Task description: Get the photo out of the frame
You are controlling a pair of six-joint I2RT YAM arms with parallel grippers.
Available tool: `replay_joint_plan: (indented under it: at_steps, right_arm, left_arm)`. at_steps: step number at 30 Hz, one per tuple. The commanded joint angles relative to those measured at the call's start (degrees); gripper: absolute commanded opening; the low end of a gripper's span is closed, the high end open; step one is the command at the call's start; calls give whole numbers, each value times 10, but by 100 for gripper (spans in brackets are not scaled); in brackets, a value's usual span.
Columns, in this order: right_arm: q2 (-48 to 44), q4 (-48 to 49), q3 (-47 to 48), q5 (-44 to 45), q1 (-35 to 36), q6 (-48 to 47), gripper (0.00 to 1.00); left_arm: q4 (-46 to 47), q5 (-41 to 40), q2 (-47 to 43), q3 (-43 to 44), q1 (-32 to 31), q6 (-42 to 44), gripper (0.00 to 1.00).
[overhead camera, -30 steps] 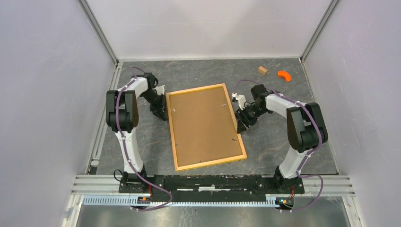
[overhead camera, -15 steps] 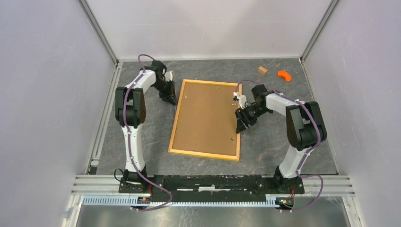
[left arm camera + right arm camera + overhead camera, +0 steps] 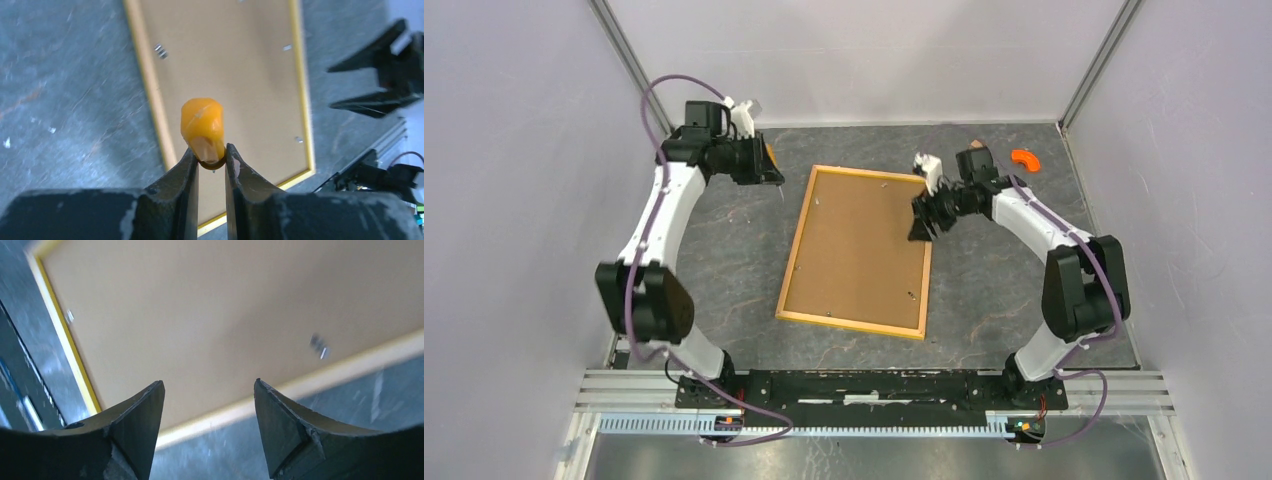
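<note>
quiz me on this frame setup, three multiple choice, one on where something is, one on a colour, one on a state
1. The right tool is: A beside the left arm's base; B above the frame's right edge; C against the back wall.
2. The small piece pinched in the left tool is: A blue; B green; C orange-yellow.
3. The frame lies: A back up; B photo up; C on its edge.
Answers: 1 B, the right wrist view looks down on that edge between open fingers; 2 C, plain in the left wrist view; 3 A, only the brown board and clips face up.
</note>
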Motion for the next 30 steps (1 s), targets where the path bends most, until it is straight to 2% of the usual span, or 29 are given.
replay_joint_plan:
  at_steps: [1,7,12,14,20,21,25,27,28,29,30]
  right_arm:
    - [-25,149,89,-23,71,98,73]
    - [9,201,192,-5,181,161,75]
    - [-5,298,162,23,221,192,76]
    - [-4,301,161,31,228,187,76]
    - [12,287,165,64,240,168,65]
    - [17,280,169,69,240,163,62]
    - [37,253,187,74,243,146,38]
    - [37,250,188,72,244,136,22]
    - [35,248,188,70,244,127,10]
    - [32,244,187,70,244,114,0]
    - [28,238,185,71,244,95,0]
  left_arm:
    - [106,84,-80,-55,-15,-85,2]
    - [257,123,-132,-129,-35,-205,2]
    - [320,124,-158,-168,-71,-269,2]
    - [339,123,-165,-182,-75,-290,2]
    - [353,144,-173,-197,-85,-305,2]
    - [356,148,-174,-200,-88,-307,3]
    - [360,161,-179,-208,-94,-309,3]
    - [342,164,-183,-206,-96,-295,3]
    - [332,165,-186,-205,-96,-286,5]
    - [315,165,-189,-203,-96,-270,13]
    - [287,170,-191,-195,-96,-243,24]
